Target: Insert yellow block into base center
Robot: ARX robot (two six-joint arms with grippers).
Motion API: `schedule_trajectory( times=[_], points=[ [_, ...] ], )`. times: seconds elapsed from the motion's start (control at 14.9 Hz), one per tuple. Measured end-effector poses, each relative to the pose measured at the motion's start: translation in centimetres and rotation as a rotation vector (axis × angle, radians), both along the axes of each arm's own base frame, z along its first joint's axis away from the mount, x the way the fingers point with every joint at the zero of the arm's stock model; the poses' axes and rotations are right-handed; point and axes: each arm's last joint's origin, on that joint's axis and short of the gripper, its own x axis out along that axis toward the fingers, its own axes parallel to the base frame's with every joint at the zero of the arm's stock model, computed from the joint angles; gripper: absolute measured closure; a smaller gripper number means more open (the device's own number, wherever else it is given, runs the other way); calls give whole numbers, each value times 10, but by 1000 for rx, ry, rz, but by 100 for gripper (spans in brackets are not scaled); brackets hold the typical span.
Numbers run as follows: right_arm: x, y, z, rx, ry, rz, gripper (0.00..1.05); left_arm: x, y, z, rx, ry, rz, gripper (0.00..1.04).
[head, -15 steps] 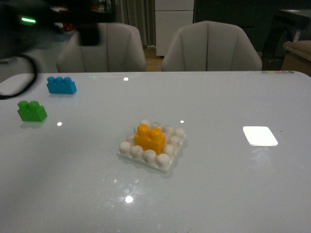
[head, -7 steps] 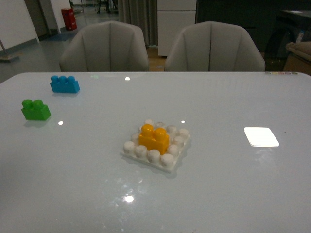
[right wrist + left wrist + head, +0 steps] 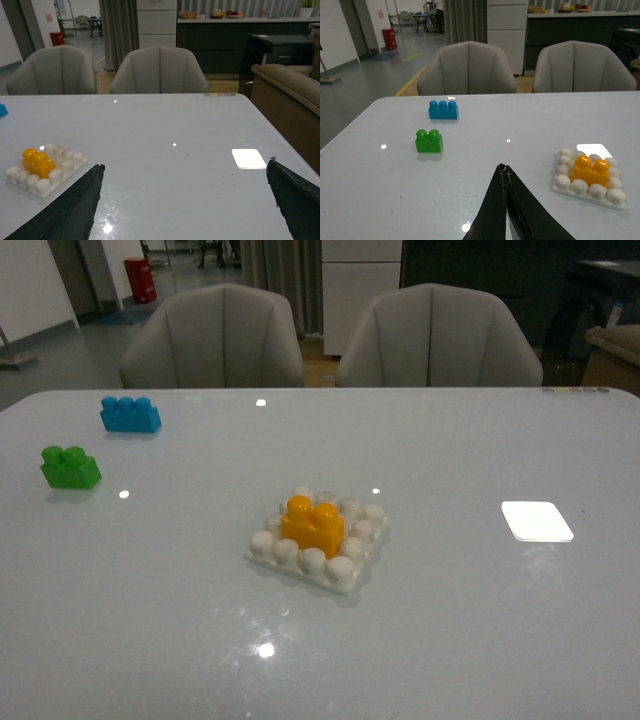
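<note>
One yellow block [image 3: 313, 525] sits seated at the base [image 3: 262, 557] center

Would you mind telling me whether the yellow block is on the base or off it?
On it: the yellow block sits upright among the middle studs of the base.

blue brick [image 3: 2, 110] cropped (right wrist view)
</note>
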Motion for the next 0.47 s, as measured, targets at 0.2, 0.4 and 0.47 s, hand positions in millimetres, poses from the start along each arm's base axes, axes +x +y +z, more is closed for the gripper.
schedule_trajectory(
  times=[0.2,0.4,0.47],
  points=[
    [0,0,0,0,0,0,6,-5,0,-5,0,-29,0,103],
    [0,0,0,0,0,0,6,-12,0,-7,0,-21,0,103],
    [0,0,0,0,0,0,6,-13,0,-8,0,-16,0,103]
  ],
)
